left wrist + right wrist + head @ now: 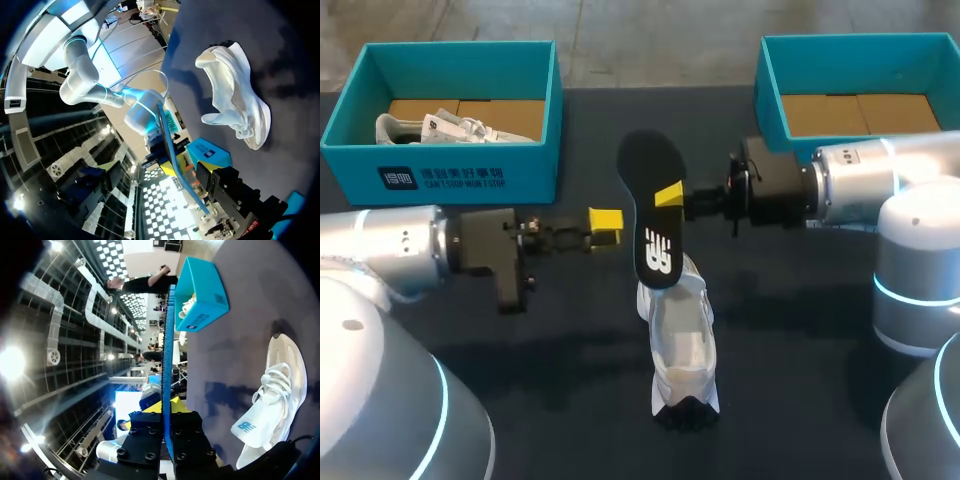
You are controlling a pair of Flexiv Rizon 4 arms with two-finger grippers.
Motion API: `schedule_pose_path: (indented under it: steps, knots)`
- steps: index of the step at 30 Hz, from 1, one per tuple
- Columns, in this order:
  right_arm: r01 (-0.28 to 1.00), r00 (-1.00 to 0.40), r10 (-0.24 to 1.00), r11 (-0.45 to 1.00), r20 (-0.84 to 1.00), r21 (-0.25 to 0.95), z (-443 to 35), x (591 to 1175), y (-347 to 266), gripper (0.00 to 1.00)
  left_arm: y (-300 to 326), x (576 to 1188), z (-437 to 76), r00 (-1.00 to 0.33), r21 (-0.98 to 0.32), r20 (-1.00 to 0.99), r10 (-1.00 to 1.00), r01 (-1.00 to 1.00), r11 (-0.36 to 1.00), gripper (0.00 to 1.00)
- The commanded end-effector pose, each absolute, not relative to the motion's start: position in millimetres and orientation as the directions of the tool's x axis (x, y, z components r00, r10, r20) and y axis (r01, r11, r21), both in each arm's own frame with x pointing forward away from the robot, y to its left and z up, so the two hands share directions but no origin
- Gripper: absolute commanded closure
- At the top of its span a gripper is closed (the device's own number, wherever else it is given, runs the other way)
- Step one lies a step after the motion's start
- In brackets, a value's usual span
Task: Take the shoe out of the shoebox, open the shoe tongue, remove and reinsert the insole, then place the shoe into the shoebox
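A white shoe (pixel 680 340) stands on the dark table in the middle, heel toward the front edge; it also shows in the wrist views (pixel 235 95) (pixel 277 390). Above its opening the black insole (pixel 655 215) is held upright in the air, seen edge-on as a blue strip in the wrist views (pixel 177 160) (pixel 169 340). My right gripper (pixel 669 195) (pixel 169 407) is shut on the insole's edge from the right. My left gripper (pixel 606 222) stands open just left of the insole, not touching it, with nothing between its fingers.
A teal shoebox (pixel 450 175) (pixel 202 295) at the back left holds a second white shoe (pixel 440 125). Another teal shoebox (pixel 770 90) at the back right shows only its cardboard floor. My right arm lies in front of that box.
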State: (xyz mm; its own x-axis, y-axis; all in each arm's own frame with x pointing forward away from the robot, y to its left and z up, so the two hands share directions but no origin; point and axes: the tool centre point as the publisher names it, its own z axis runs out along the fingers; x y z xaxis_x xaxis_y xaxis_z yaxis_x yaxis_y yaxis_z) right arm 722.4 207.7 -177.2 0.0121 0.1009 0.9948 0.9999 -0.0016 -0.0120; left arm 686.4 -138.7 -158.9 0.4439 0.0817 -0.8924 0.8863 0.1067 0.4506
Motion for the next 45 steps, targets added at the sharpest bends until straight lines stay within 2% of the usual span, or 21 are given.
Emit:
schedule_pose_path:
  steps: [1, 17, 22, 24, 37, 41, 45]
  knots:
    - [1.0, 0.015, 0.097, -0.009, 0.995, -0.014, -180.9, 717.3, 205.4, 1.0, -114.2, 679.5, -153.9, 0.434, 0.443, -0.895, 0.102, 0.891, 0.096, 0.0]
    - [1.0, 0.006, 0.104, -0.02, 0.995, -0.004, -185.4, 709.3, 202.1, 1.0, -89.5, 691.5, -143.9, 0.342, 0.356, -0.924, 0.17, 0.932, 0.062, 0.0]
    - [0.998, 0.018, 0.128, -0.058, 0.992, -0.01, -190.6, 705.2, 198.2, 1.0, -69.5, 698.9, -140.2, 0.25, 0.274, -0.931, 0.266, 0.96, 0.056, 0.0]
    - [0.998, 0.018, 0.128, -0.058, 0.992, -0.01, -190.6, 705.2, 198.2, 1.0, -53.1, 704.8, -129.6, 0.375, 0.407, -0.849, 0.373, 0.913, 0.008, 0.0]
    - [0.998, 0.018, 0.128, -0.058, 0.992, -0.01, -190.6, 705.2, 198.2, 1.0, -53.1, 704.8, -129.6, 0.375, 0.407, -0.849, 0.373, 0.913, 0.008, 0.0]
    - [0.998, 0.018, 0.128, -0.058, 0.992, -0.01, -190.6, 705.2, 198.2, 1.0, -82.8, 710.2, -113.6, 0.261, 0.322, -0.828, 0.496, 0.946, 0.039, 0.0]
    - [0.998, 0.018, 0.128, -0.058, 0.992, -0.01, -190.6, 705.2, 198.2, 1.0, -96.6, 719.3, -90.6, 0.206, 0.295, -0.769, 0.606, 0.954, 0.05, 0.0]
